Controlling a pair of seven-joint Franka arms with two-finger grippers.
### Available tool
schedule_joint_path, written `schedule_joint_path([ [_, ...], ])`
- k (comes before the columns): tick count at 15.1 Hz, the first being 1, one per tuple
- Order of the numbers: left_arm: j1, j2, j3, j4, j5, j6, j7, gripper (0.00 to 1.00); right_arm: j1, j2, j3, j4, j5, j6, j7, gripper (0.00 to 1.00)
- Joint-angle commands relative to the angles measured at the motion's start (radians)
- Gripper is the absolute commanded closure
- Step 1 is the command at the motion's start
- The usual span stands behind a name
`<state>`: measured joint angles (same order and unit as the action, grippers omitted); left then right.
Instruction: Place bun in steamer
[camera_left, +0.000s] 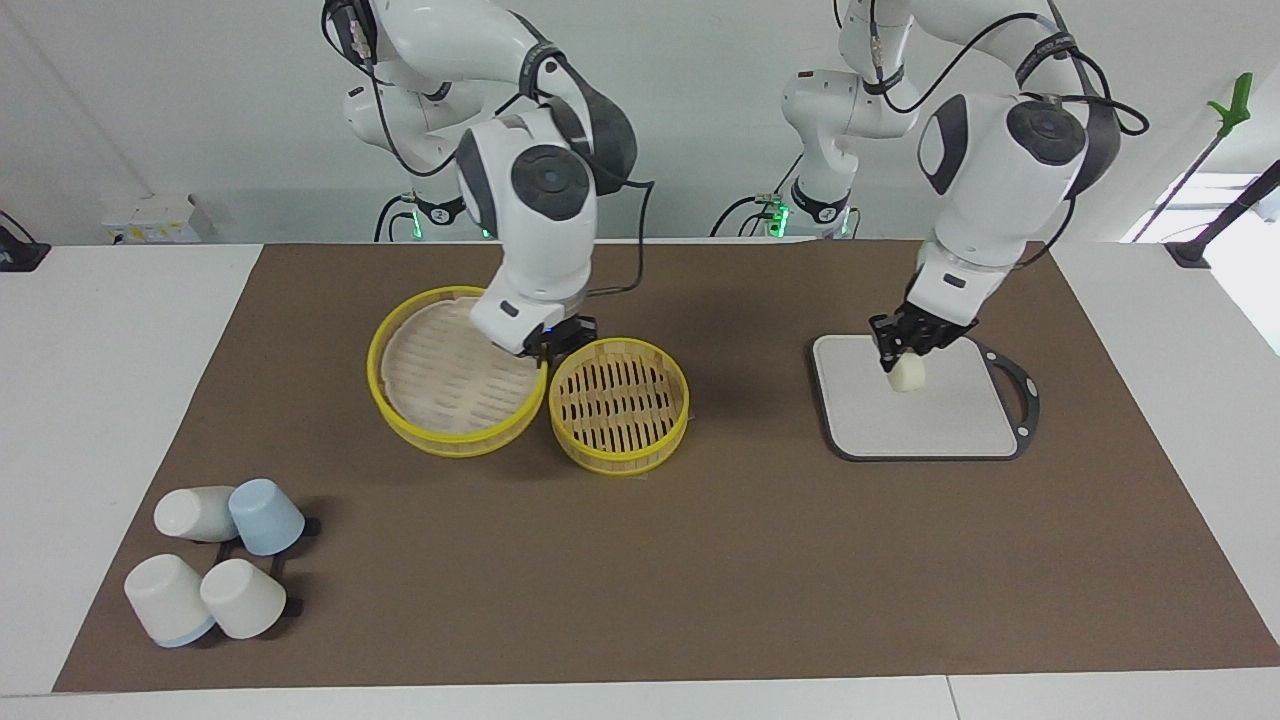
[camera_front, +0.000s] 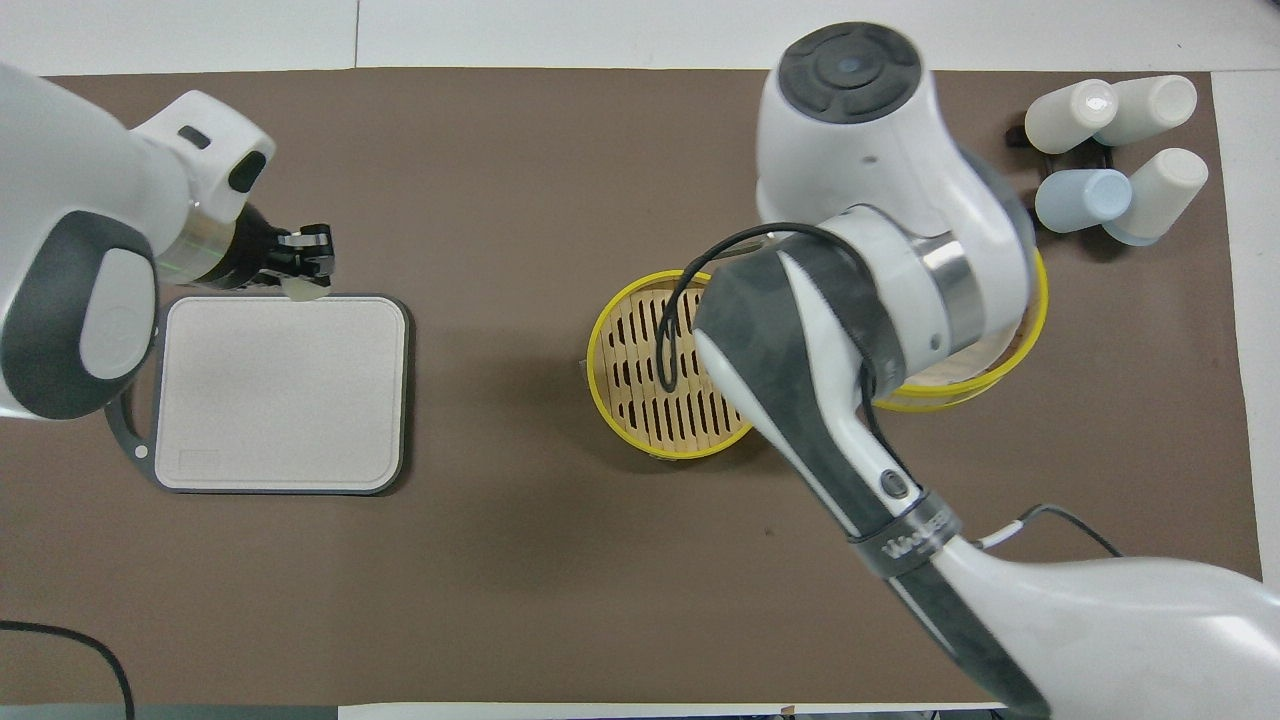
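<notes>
The cream-white bun (camera_left: 906, 374) is held in my left gripper (camera_left: 903, 350), which is shut on it and holds it high above the grey board (camera_left: 950, 420). In the overhead view the bun (camera_front: 303, 289) shows just under the left gripper (camera_front: 310, 265), over the board (camera_front: 280, 400). The open steamer basket (camera_left: 612, 462) stands mid-table, with its slatted floor (camera_front: 645, 385) bare. Its lid (camera_left: 450, 375) is held up in the air, toward the right arm's end of the table. My right gripper (camera_left: 560, 345) holds the lid's rim, well above the table. The right arm hides it from above.
Several white and blue cups (camera_left: 215, 560) lie on their sides on a black rack at the right arm's end, farther from the robots; they also show in the overhead view (camera_front: 1110, 150). A brown mat (camera_left: 700, 560) covers the table.
</notes>
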<state>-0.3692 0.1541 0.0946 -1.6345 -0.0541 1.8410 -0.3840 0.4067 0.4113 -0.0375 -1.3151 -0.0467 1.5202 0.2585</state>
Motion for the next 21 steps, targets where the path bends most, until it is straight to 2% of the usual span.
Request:
schedule_joint_path([
  [1,-0.158,0.126,0.016,0.111,-0.023,0.019,-0.215,0.69,-0.046,-0.020,0.013,-0.022,-0.044,-0.029,-0.073,1.00],
  [3,-0.276,0.153,0.016,0.075,-0.017,0.159,-0.333,0.69,-0.048,-0.032,0.013,-0.047,-0.058,-0.031,-0.079,1.00],
  [5,-0.345,0.169,0.016,0.004,-0.016,0.257,-0.387,0.69,-0.048,-0.034,0.013,-0.049,-0.058,-0.038,-0.079,1.00],
  [6,-0.384,0.218,0.017,0.007,-0.013,0.283,-0.429,0.69,-0.048,-0.034,0.013,-0.050,-0.058,-0.040,-0.081,1.00],
  [8,-0.428,0.272,0.019,-0.001,-0.012,0.357,-0.472,0.69,-0.055,-0.037,0.013,-0.062,-0.058,-0.043,-0.084,1.00],
  [13,-0.473,0.277,0.019,-0.113,0.010,0.464,-0.477,0.67,-0.077,-0.045,0.014,-0.065,-0.055,-0.066,-0.104,1.00],
  [14,-0.474,0.277,0.019,-0.123,0.010,0.478,-0.487,0.63,-0.081,-0.045,0.014,-0.065,-0.053,-0.067,-0.122,1.00],
  [16,-0.474,0.277,0.019,-0.123,0.010,0.480,-0.493,0.44,-0.086,-0.045,0.014,-0.065,-0.051,-0.067,-0.137,1.00],
  [17,-0.474,0.277,0.017,-0.123,0.010,0.478,-0.498,0.20,-0.091,-0.045,0.014,-0.065,-0.051,-0.067,-0.139,1.00],
  [18,-0.474,0.277,0.017,-0.123,0.010,0.475,-0.512,0.01,-0.098,-0.045,0.014,-0.065,-0.047,-0.067,-0.140,1.00],
  [21,-0.470,0.253,0.017,-0.125,0.010,0.439,-0.524,0.00,-0.101,-0.046,0.016,-0.064,-0.035,-0.066,-0.140,1.00],
])
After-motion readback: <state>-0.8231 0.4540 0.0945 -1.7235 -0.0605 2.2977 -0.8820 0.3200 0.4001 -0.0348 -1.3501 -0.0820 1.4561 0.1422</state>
